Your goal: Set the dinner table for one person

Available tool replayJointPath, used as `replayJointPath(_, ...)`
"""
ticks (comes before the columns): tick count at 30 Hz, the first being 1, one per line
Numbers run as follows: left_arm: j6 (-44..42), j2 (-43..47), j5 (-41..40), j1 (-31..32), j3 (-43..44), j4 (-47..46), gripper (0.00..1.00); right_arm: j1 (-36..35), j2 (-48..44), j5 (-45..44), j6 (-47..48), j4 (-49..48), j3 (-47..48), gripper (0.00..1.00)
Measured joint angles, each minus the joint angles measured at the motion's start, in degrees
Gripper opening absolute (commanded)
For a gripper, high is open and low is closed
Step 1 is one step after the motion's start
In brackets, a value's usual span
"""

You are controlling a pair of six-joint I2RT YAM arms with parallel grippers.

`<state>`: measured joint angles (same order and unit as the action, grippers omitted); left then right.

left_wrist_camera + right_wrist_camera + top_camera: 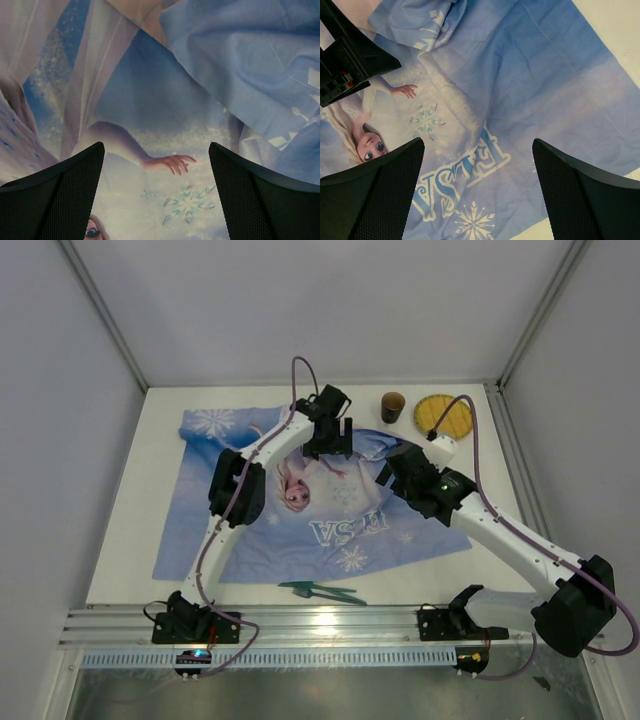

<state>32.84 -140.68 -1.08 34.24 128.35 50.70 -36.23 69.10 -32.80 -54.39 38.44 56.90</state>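
The white dinner table (130,530) carries a blue "ELSA" printed cloth (330,520) spread over its middle. My left gripper (328,445) hovers over the cloth's far part, open and empty; in the left wrist view (156,150) its jaws stand wide apart above the printed hand and a snowflake. My right gripper (395,472) hovers over the cloth's right part, open and empty; in the right wrist view (477,145) the lettering lies below it. A brown cup (393,407) and a yellow plate (443,417) stand at the far right. Green cutlery (320,591) lies near the front edge.
The cloth's far right part is rumpled into folds (250,60), which also show in the right wrist view (425,25). The left gripper's body (350,60) is close to the right gripper. Aluminium rails (330,625) run along the near edge, and grey walls enclose the table.
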Motion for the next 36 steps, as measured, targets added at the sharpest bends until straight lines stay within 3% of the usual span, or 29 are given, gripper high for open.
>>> replayJointPath(12, -4.0, -1.0, -1.5, 0.0, 5.3, -9.0, 0.92, 0.0, -2.2, -1.2, 1.9, 3.9, 0.0, 0.93)
replayJointPath(18, -6.7, -1.1, -3.4, 0.0, 5.8, -12.2, 0.83, 0.0, -2.2, -1.2, 2.5, 4.3, 0.1, 0.93)
replayJointPath(36, -7.1, -6.9, -4.4, -1.3, 4.5, -15.7, 0.82, 0.0, -2.2, -2.6, 3.9, 8.0, 1.7, 0.93)
